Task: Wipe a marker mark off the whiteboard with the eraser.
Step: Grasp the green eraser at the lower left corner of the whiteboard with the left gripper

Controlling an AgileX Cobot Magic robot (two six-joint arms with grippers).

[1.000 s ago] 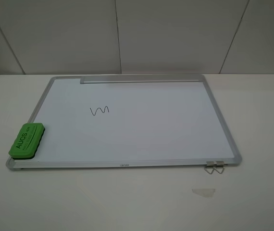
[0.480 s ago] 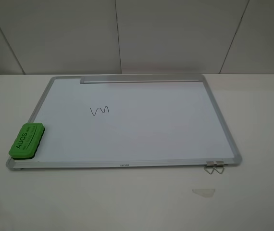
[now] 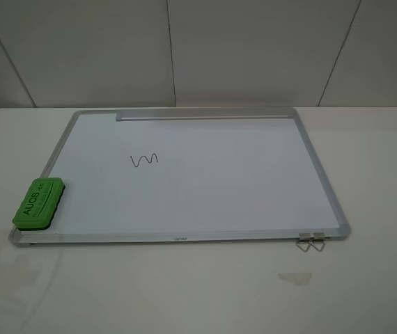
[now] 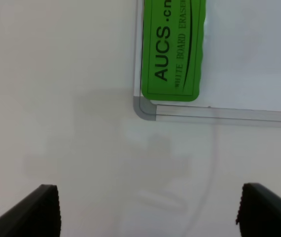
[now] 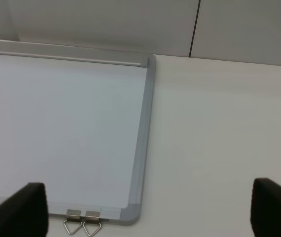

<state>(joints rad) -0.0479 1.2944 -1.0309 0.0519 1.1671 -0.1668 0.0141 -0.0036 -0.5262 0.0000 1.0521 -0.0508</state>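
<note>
Over bare table just short of the board's near left corner, found the left gripper, dark blunt fingers spread wide and clasping nothing. Off the near right corner, found the right gripper splayed just as wide, likewise holding nothing.

Nearest in the high view, spotted a small clear scrap, thin and filmy, lying flat on the matte white table. Just beyond it, saw two silver wire binder clips side by side on the near edge of the whiteboard, by its right corner. Noted the whiteboard as a large smooth white rectangle lying flat, bound in a silver metal frame with rounded corners. In its near left corner, saw the eraser, a bright green rounded block with dark "AUCS" lettering on top, resting on the board hard by the left frame. Farther in, left of centre, made out the marker mark, a thin black zigzag, well apart from the eraser. Along the far long edge, traced a smooth silver tray strip. Behind all, noted pale wall panels split by dark seams.
</note>
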